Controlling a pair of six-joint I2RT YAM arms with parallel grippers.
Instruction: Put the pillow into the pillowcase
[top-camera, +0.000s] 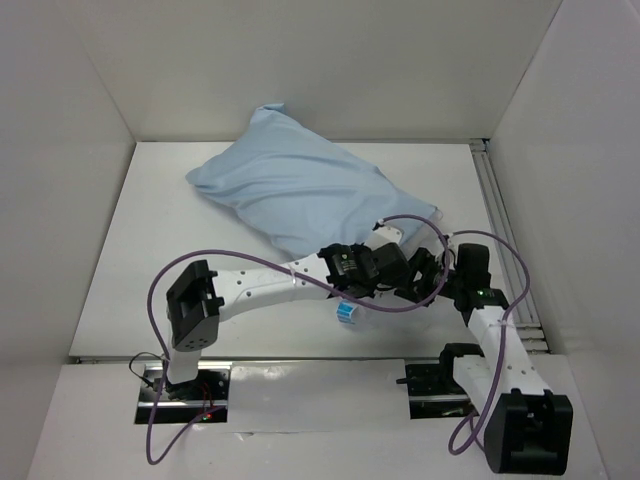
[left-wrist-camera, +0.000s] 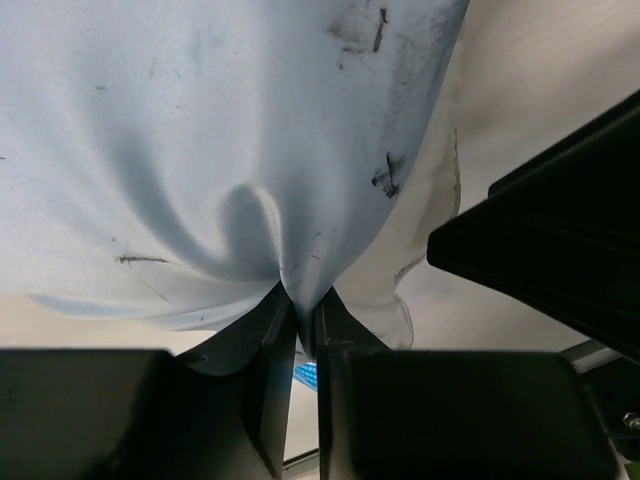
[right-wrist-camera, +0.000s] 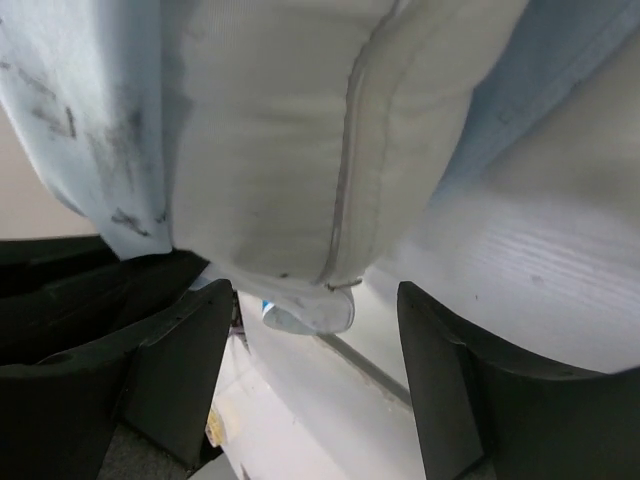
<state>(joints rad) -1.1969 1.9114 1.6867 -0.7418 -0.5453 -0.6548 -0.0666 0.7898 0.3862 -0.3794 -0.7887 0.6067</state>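
Note:
The light blue pillowcase (top-camera: 290, 185) lies plump at the back middle of the table, with the white pillow inside it. Only the pillow's near corner (top-camera: 386, 235) sticks out by the grippers. My left gripper (top-camera: 385, 268) is shut on a pinch of the pillowcase's edge (left-wrist-camera: 200, 130), the fabric drawn into a fold between the jaws (left-wrist-camera: 300, 315). My right gripper (top-camera: 428, 272) is open, its jaws on either side of the pillow's corner (right-wrist-camera: 290, 150) without touching it (right-wrist-camera: 320, 350). A clear object with a blue-and-white label lies on the table in front of the left gripper. Pillowcase fabric (right-wrist-camera: 70, 120) flanks the corner.
White walls enclose the table on three sides. A metal rail (top-camera: 500, 220) runs along the right edge. The two grippers are close together at the pillowcase's near right end; the right gripper's black body (left-wrist-camera: 560, 230) fills the right of the left wrist view.

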